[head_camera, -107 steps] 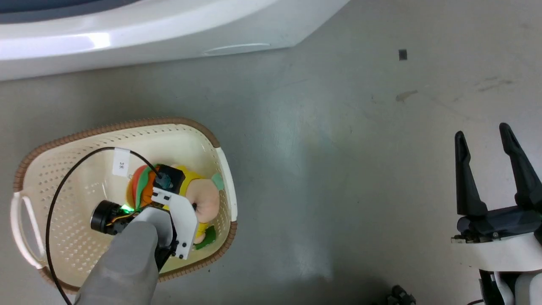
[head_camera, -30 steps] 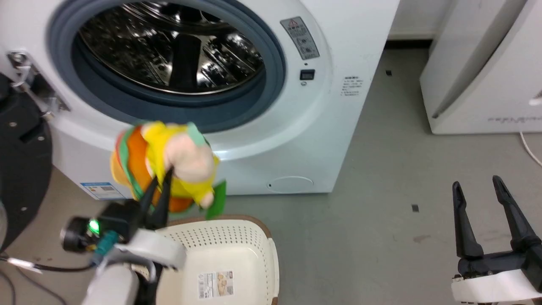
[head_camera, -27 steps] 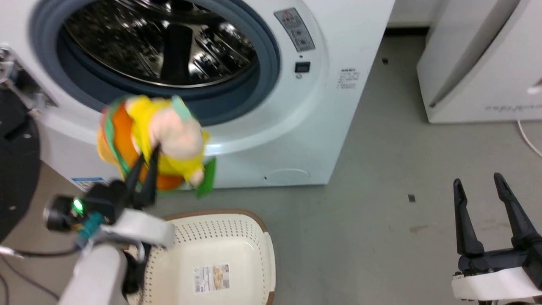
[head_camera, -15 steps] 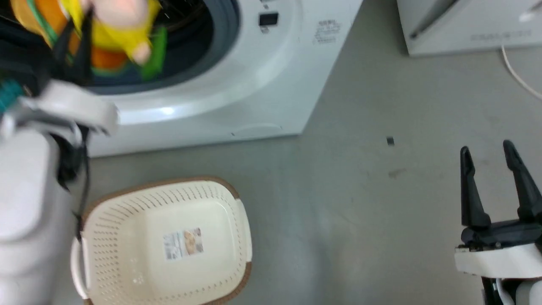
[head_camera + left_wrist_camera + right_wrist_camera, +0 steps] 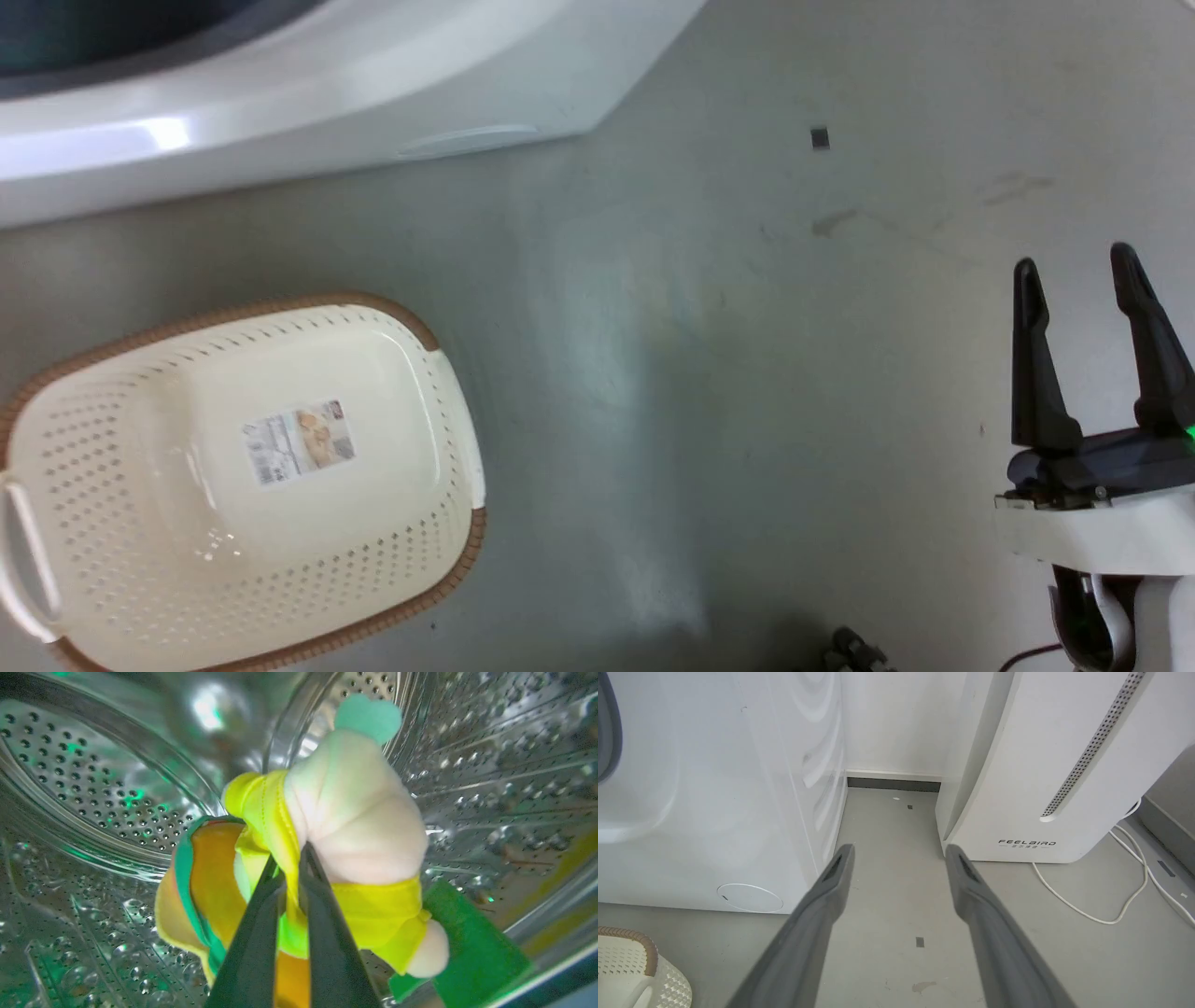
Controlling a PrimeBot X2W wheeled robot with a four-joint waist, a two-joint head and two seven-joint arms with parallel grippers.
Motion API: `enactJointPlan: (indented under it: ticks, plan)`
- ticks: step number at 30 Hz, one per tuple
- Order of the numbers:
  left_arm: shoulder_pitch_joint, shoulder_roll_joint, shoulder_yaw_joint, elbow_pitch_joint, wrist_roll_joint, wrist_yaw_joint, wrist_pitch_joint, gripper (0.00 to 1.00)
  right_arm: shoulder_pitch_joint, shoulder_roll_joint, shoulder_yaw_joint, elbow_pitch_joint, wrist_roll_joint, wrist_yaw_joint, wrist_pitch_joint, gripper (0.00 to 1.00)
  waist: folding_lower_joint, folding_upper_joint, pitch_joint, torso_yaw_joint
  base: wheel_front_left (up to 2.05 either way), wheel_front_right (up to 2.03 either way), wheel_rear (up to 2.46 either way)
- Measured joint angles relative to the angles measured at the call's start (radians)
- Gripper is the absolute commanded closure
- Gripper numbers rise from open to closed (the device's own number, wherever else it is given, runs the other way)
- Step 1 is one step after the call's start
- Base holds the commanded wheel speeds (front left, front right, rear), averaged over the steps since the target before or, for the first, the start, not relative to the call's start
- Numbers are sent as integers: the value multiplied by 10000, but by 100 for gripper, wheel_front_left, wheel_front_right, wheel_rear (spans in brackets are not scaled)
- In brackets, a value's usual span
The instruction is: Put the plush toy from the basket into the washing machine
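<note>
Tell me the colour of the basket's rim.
The rim of the basket is brown, against cream-white perforated walls; clearest in the head view.

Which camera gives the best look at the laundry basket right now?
The head view: nearly the whole basket sits on the floor, sticker visible on its bottom. The right wrist view catches just a corner of it, lower left. The left wrist view looks into the washer drum.

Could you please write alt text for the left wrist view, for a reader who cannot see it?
The left end effector is shut on the plush toy, holding it inside the shiny perforated drum of the washing machine.
</note>
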Motion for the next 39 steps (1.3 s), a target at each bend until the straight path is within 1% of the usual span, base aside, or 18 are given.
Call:
enactJointPlan:
  ticks: [4, 9, 12, 16, 18, 19, 20, 21, 22, 26, 31, 36, 39]
  plan:
    - [-1229, 253, -539, 1072, 276, -69, 612, 100, -193, 2, 136, -10, 115, 0, 0, 0, 0, 0, 601, -232, 0, 0, 0]
    - [-2202, 470, -1480, 2054, 360, -117, 1310, 100, -260, 2, 255, -19, 219, 0, 0, 0, 0, 0, 1097, -511, 0, 0, 0]
    - [-2460, 451, -2274, 2437, -98, -121, 1837, 100, -267, 4, 343, -27, 240, 0, 0, 0, 0, 0, 1301, -615, 0, 0, 0]
    - [-2825, 441, -3037, 2709, -974, -132, 2502, 100, -295, 4, 370, -42, 316, 0, 0, 0, -1, 0, 1485, -667, 0, 0, 0]
    - [-2841, 462, -3381, 2771, -1313, -159, 2610, 100, -321, 2, 368, -40, 382, 0, 0, 0, -1, 0, 1526, -669, 0, 0, 0]
    - [-2838, 550, -3814, 2792, -1768, -201, 2529, 100, -363, 4, 370, -21, 395, 0, 0, 0, -1, 0, 1494, -667, 0, 0, 0]
    - [-2829, 577, -3981, 2792, -1910, -201, 2499, 100, -368, 4, 351, -12, 397, 0, 0, 0, -1, 0, 1455, -657, 0, 0, 0]
    - [-2811, 612, -4125, 2794, -2034, -201, 2410, 62, -377, 4, 322, 8, 397, 0, -2, 0, -1, 0, 1405, -640, 0, 0, 0]
    - [-2791, 660, -4266, 2792, -2100, -201, 2245, 0, -388, 4, 276, 38, 399, 0, 0, 0, -1, 0, 1346, -619, 0, 0, 0]
    - [-2598, 756, -4592, 2999, -2468, -199, 1758, 0, -407, 4, 163, 140, 374, 0, -2, 0, -1, 0, 992, -515, 0, 0, 0]
    - [-1573, 650, -4809, 3373, -3062, -198, 809, 0, -403, 4, -36, 245, 8, 0, 0, 0, -2, 0, 200, -331, 0, 0, 0]
    - [-308, 339, -4792, 3687, -3572, -190, -512, 0, -332, 6, -257, 372, -391, 0, 0, 0, -2, 0, -901, -66, 0, 0, 0]
    - [465, 46, -4642, 3754, -3887, -142, -1444, 0, -160, 6, -345, 420, -658, 0, -2, 0, -2, 0, -1656, 140, 0, 0, 0]
